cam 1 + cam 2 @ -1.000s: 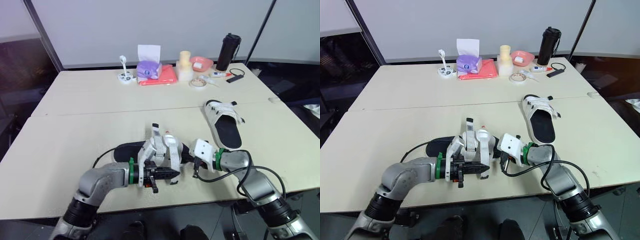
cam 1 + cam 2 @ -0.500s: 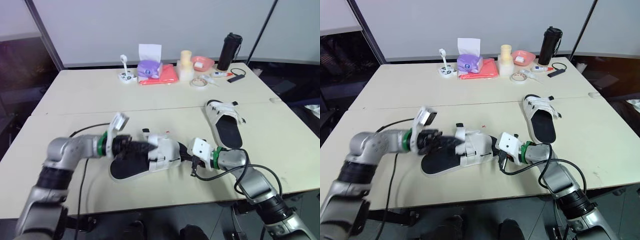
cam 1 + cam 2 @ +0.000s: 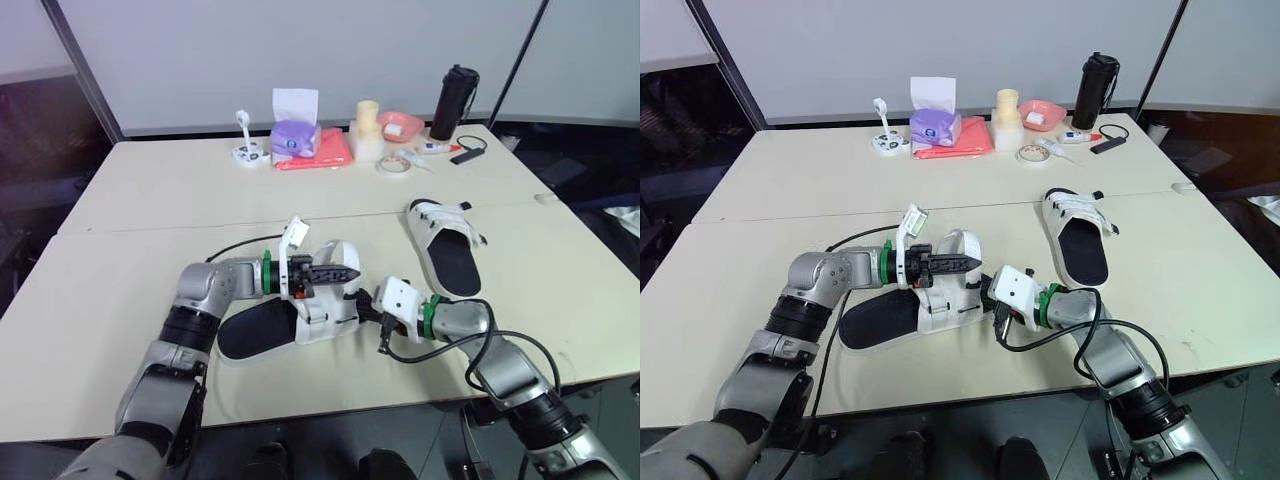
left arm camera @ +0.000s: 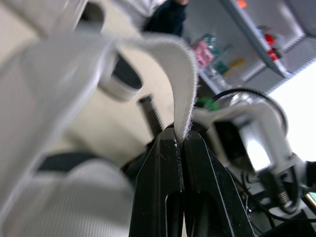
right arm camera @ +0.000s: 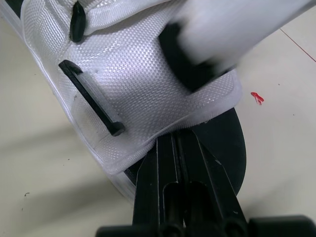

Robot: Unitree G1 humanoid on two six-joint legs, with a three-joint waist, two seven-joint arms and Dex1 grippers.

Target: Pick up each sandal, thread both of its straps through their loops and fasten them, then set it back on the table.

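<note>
The near sandal (image 3: 262, 328) is laid near the front of the tabletop (image 3: 110, 290). Its white strap (image 4: 183, 79) is pinched in the closed left claw (image 4: 180, 140), and its white upper (image 5: 148, 89) is clamped at the edge by the closed right claw (image 5: 178, 137). The second sandal (image 3: 448, 250) is laid well apart, to the right.

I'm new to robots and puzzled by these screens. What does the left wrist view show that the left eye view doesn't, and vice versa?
Left wrist view: up close, the left gripper with its black fingers pinched shut on the tip of a white strap.
Left eye view: the wider scene, a second sandal lying to the right on the table, a black bottle and a tissue box at the far edge, and the right gripper holding the near sandal at one end.
Both: the left gripper, the strap and the near sandal.
</note>
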